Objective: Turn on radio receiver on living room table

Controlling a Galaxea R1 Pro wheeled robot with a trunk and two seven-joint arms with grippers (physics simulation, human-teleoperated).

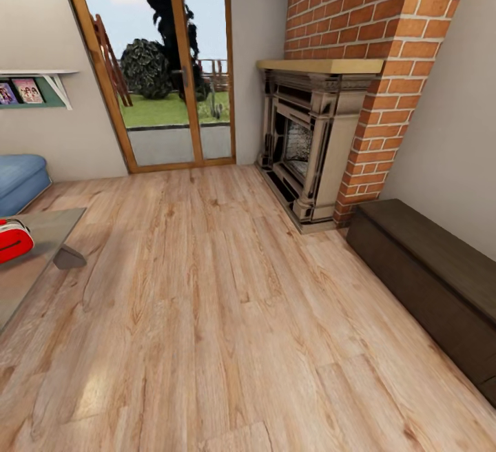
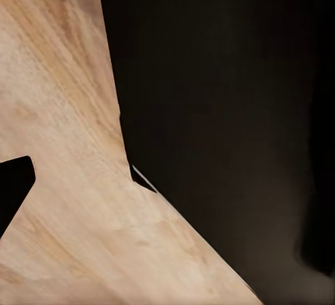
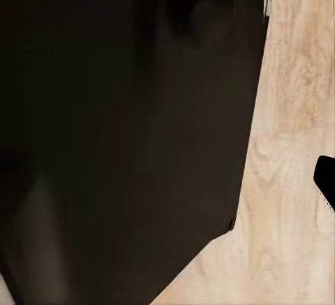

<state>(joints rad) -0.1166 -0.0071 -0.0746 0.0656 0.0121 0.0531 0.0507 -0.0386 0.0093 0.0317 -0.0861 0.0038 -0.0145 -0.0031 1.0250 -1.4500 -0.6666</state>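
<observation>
The radio receiver (image 1: 14,240) lies at nine o'clock on the desk (image 1: 41,231), far left; better to swing the base toward it first; either pincer's state: cannot tell.

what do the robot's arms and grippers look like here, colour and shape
Little of them can be made out. In the left wrist view a broad black body with a straight angular edge and one thin pale line along it stands over the wood floor. In the right wrist view there is a similar matte black mass with a rounded bump. Fingers, cables and markings cannot be told.
</observation>
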